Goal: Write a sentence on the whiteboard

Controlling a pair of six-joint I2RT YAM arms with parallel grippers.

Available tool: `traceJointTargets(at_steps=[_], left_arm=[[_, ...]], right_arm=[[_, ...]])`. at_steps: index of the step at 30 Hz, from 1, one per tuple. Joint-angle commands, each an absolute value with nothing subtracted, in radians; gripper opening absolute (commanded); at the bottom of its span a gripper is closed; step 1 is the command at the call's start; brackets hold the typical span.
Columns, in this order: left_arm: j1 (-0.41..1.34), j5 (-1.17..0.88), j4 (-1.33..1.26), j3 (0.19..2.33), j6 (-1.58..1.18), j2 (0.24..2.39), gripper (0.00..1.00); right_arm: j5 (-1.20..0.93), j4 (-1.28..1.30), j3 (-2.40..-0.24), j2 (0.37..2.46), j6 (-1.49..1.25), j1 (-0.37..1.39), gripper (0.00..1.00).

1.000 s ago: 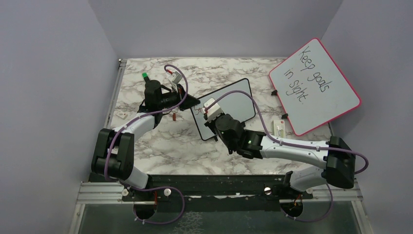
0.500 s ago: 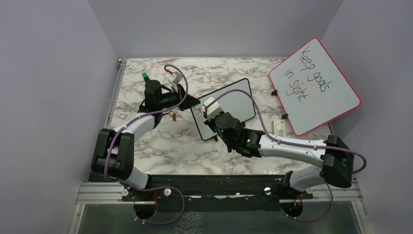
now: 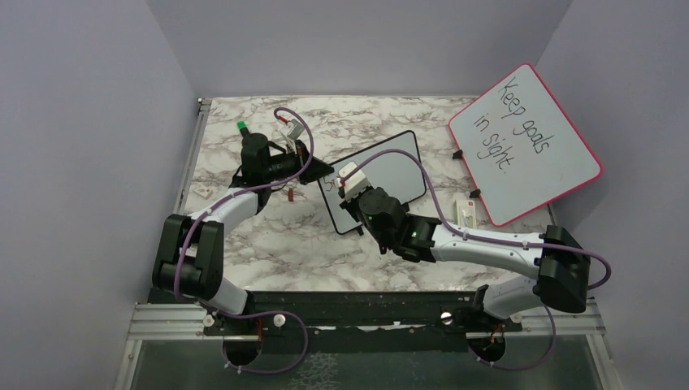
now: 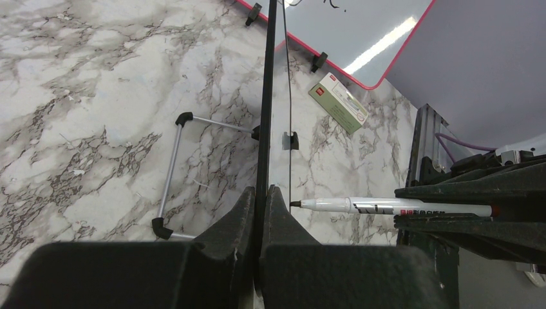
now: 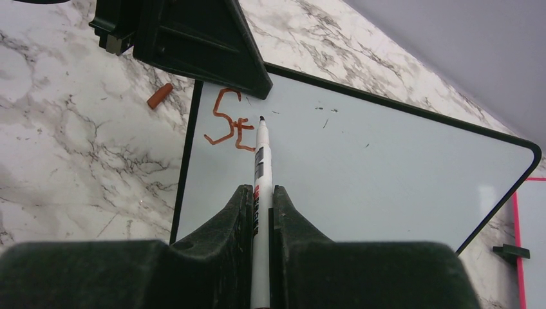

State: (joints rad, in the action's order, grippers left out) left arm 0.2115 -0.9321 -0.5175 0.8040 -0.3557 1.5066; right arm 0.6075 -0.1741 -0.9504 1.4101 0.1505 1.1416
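Clamps board [image 5: 360,167] edge in left pincer [image 4: 263,193], mid-surface [image 5: 77,129]; clamps marker [image 5: 261,154] in right pincer [image 5: 257,193], tip beside sentence [image 5: 230,125] start "St". Steady board, press lightly, write next letters level, evenly spaced

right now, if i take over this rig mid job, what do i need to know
Left gripper: shut on the edge of the whiteboard, steadying it.
Right gripper: shut on the marker, tip at the board just right of the writing.
Done: the sentence has only its first letters, "St", in reddish-brown, in the corner by the left gripper.
The marker cap lies on the table beside the board.
Left: the rest of the sentence, then cap the marker.
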Motion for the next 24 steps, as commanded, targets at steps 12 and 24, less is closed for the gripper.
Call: traceJointTargets(at_steps=[12,24], left_arm=[[0.221,-0.886,-0.419,0.790,-0.310,1.542,0.00],[0.221,-0.885,-0.419,0.793,-0.308,1.540,0.00]], right_arm=[[0.591,-0.203,-0.961,1.434,0.155,1.138,0.01],[0.612,-0.205,-0.968,1.455,0.153,1.132,0.01]])
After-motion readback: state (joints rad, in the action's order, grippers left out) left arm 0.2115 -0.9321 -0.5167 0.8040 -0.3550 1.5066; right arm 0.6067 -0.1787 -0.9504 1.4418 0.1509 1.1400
